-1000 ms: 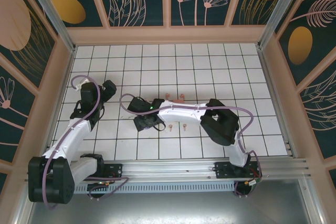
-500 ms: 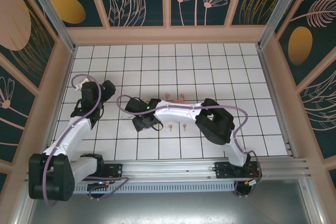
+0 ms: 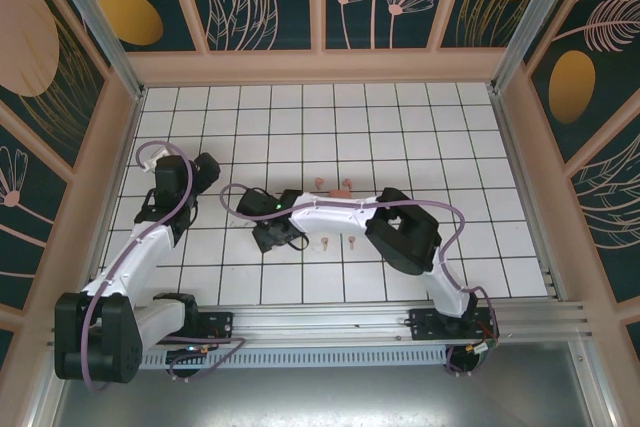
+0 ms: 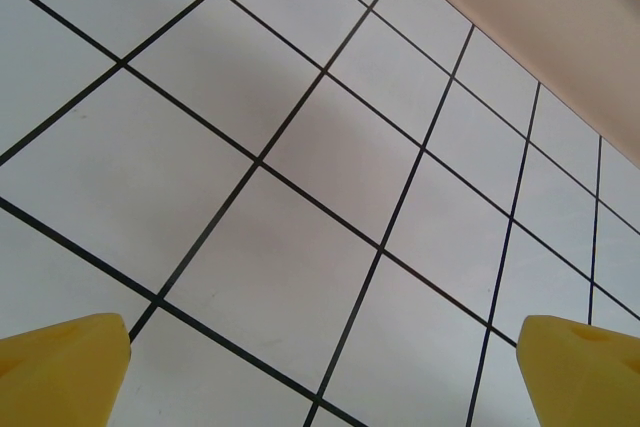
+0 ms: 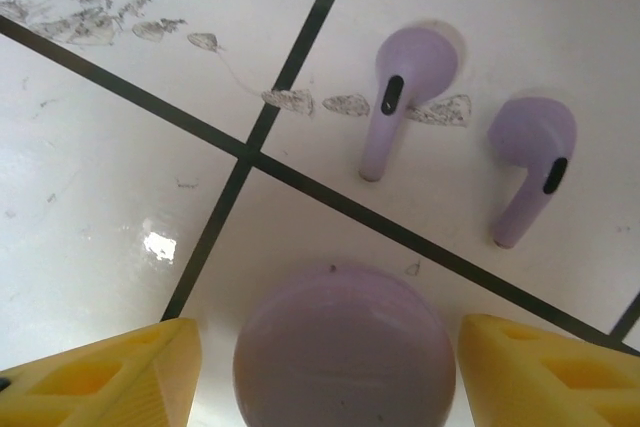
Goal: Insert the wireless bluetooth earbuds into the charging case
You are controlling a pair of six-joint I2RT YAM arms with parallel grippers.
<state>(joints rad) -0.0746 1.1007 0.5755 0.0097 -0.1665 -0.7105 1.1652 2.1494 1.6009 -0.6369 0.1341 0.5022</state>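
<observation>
A round lilac charging case [image 5: 345, 322] sits on the white tile between the yellow fingers of my right gripper [image 5: 332, 375]. A narrow gap shows on each side of it, so the jaws are open around it and not touching. Two lilac earbuds [image 5: 398, 97] [image 5: 535, 162] lie flat just beyond the case, stems pointing toward it. In the top view my right gripper [image 3: 279, 235] reaches left of centre, with two coral-pink earbuds [image 3: 325, 242] [image 3: 352, 240] beside it. My left gripper [image 4: 330, 362] is wide open over bare tiles, its yellow fingertips [image 4: 70, 352] at the frame corners.
Small pink items [image 3: 320, 183] [image 3: 343, 188] lie behind the right forearm, too small to make out. My left gripper [image 3: 205, 173] hovers at the left of the tiled floor [image 3: 400, 127]. Peach walls [image 3: 320, 67] enclose the floor. Grey scuff marks [image 5: 100, 22] are on one tile.
The right arm has shifted slightly left and its jaws have narrowed a little around the lilac case. The left arm has not moved.
</observation>
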